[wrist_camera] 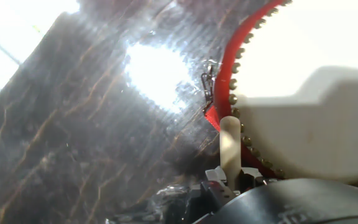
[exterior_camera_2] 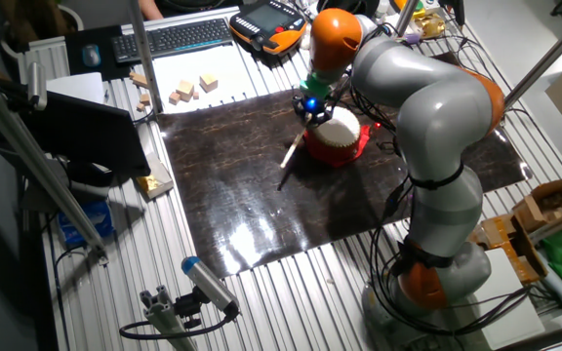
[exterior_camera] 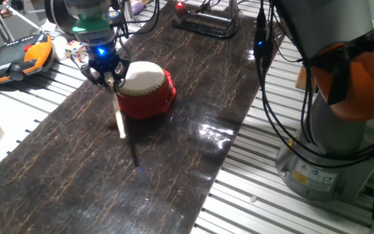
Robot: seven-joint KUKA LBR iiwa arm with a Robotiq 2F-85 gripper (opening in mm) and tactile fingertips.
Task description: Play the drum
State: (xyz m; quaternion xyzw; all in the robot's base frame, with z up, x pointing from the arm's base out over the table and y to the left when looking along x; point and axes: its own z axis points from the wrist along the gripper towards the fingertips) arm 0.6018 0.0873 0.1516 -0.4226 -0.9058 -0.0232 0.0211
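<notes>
Hand view: fingers clamped on pale stick, drum cut off, overexposed at right.

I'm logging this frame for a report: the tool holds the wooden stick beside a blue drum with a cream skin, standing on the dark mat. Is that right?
Not quite: the drum is red, not blue, as one fixed view shows; the hand view also shows its red rim with studs. The rest holds: the tool grips the wooden stick beside the drum, whose skin is cream, on the dark mat.
</notes>
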